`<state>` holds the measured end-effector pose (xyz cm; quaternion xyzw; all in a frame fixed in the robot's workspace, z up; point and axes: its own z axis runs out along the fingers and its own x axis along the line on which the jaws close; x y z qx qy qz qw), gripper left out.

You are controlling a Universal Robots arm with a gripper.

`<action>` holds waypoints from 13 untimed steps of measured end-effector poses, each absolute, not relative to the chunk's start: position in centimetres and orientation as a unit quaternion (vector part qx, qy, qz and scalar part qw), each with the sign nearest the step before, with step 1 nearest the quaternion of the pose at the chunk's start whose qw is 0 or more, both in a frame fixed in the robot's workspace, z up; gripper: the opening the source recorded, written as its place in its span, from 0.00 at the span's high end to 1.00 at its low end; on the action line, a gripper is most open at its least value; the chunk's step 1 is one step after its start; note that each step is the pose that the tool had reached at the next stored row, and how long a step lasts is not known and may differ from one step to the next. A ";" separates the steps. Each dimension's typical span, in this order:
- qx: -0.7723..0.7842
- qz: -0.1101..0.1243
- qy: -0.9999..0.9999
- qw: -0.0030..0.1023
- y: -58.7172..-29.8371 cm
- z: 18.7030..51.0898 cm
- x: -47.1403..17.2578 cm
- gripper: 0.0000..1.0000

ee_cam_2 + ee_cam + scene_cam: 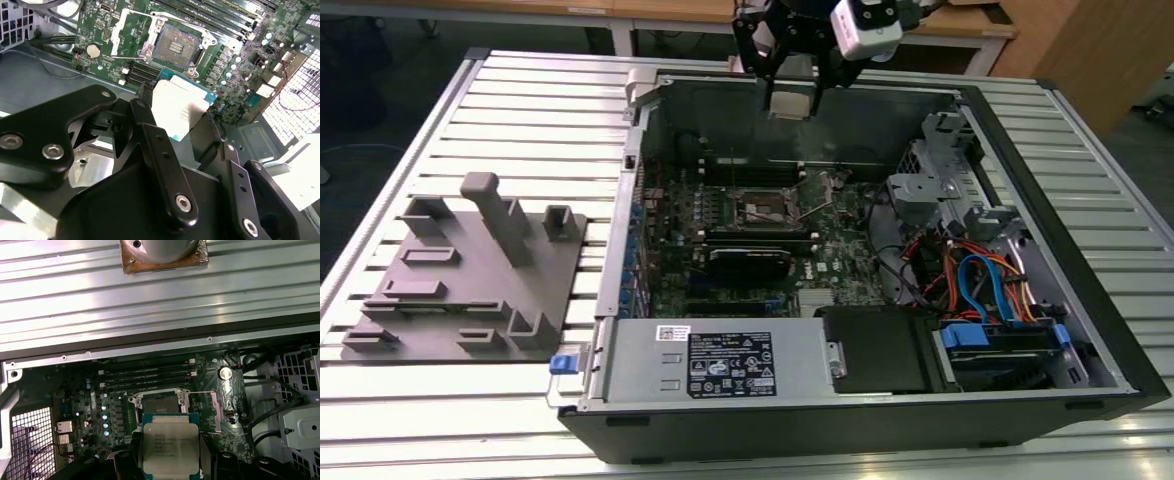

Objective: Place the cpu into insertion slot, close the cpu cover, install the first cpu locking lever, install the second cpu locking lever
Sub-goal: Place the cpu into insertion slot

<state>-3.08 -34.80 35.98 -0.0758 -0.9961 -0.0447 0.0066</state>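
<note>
The cpu (170, 446) is held clamped by two opposite edges between the fingers of the gripper (790, 99), its silver-grey metal top facing the camera in the first wrist view. It is held above the open computer case (881, 415), well clear of the motherboard (678, 250) and apart from the insertion slot (767, 208), which is seen bare with its contact field exposed, so the cpu is not yet seated. The cpu cover (202, 411) is seen swung open just beside the slot in both wrist views.
</note>
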 end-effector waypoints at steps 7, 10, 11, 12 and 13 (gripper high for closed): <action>-0.122 -0.044 -0.992 0.005 -34.8 35.9 -3.1 0.46; -0.122 -0.044 -0.992 0.004 -34.8 35.9 -3.2 0.46; -0.122 -0.044 -0.992 0.004 -34.8 35.9 -3.2 0.46; -0.123 -0.044 -0.991 0.004 -34.8 35.9 -3.2 0.46; -0.128 -0.044 -0.991 0.004 -34.8 35.9 -3.2 0.46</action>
